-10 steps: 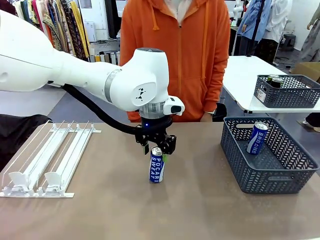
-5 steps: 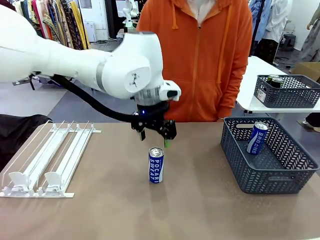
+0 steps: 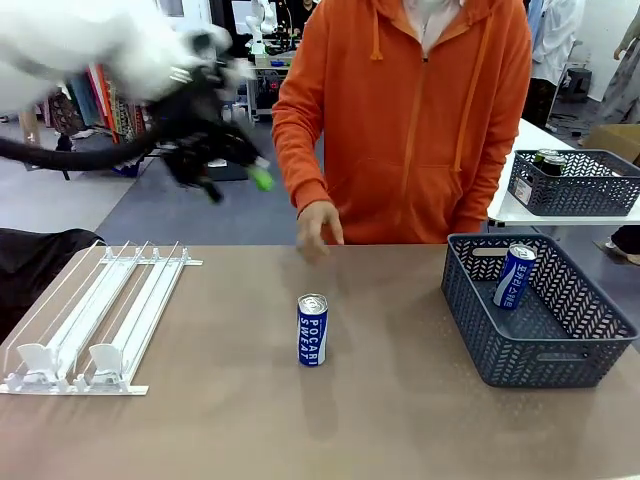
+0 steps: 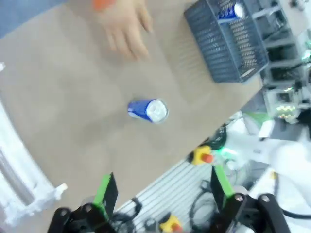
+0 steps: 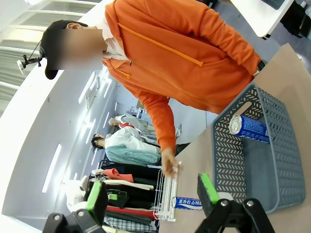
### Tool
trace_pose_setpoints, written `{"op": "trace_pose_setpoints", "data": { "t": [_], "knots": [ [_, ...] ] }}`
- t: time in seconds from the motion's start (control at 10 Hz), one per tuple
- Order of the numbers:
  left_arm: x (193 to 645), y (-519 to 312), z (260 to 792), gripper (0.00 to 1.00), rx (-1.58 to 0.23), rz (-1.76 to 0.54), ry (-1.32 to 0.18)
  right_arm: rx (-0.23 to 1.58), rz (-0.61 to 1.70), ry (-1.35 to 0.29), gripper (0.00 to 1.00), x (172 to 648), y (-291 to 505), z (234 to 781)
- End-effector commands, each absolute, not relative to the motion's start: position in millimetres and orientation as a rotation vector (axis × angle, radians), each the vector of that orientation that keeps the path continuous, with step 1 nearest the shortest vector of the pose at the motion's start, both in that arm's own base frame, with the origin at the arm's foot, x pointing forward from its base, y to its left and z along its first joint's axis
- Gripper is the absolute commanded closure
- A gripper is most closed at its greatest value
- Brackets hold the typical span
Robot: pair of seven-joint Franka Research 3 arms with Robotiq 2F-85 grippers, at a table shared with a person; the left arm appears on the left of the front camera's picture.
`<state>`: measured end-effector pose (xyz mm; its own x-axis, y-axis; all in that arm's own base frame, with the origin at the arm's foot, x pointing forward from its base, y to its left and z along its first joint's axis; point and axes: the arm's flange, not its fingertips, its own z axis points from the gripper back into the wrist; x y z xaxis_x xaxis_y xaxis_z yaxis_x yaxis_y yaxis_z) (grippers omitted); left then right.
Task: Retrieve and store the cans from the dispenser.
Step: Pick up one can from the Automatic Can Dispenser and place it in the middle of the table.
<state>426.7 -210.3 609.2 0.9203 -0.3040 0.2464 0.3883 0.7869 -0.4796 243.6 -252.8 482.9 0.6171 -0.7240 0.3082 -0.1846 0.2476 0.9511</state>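
One blue can [image 3: 312, 329] with white lettering stands upright alone at mid-table; the left wrist view sees it from above [image 4: 148, 110], and it lies sideways in the right wrist view [image 5: 192, 202]. A second blue can [image 3: 515, 275] leans inside the dark mesh basket [image 3: 560, 365] on the right. The white and clear dispenser [image 3: 95, 320] lies at the left with no cans on its rails. My left gripper [image 3: 225, 165] is a blur high above the table's left; its fingers [image 4: 104, 191] stand open and hold nothing. My right gripper [image 5: 153, 194] is open in the air.
A person in an orange hoodie stands at the far side, one hand [image 3: 318, 225] at the table's far edge behind the can. A second mesh basket [image 3: 575, 195] with dark cans [image 3: 548, 160] sits on a white table at the back right.
My left gripper let go of the blue can, rose, and swung up and to the left. The person's hand came down to the table's far edge.
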Motion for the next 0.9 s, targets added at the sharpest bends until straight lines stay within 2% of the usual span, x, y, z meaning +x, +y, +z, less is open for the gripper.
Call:
{"op": "trace_pose_setpoints", "data": {
  "t": [0.0,0.3,0.5,0.6,0.7,0.8],
  "knots": [
    [407.5,-92.6,592.2,0.00,-0.747,-0.177,-0.215,1.318,-0.433,-0.909,0.00,246.7,-251.6,485.2],
    [359.7,53.6,544.0,0.00,-1.023,0.166,-0.300,1.318,-0.433,-0.909,0.00,246.7,-251.6,485.2],
    [334.6,104.0,497.9,0.00,-1.142,0.297,-0.300,1.318,-0.433,-0.909,0.00,246.7,-251.6,485.2],
    [328.5,114.6,481.1,0.00,-1.145,0.312,-0.286,1.318,-0.433,-0.909,0.00,246.7,-251.6,485.2],
    [328.6,115.9,474.6,0.00,-1.109,0.306,-0.197,1.318,-0.433,-0.909,0.00,246.7,-251.6,485.2],
    [325.5,123.2,487.0,0.00,-1.107,0.335,-0.274,1.318,-0.433,-0.909,0.00,246.7,-251.6,485.2]
  ]
}}
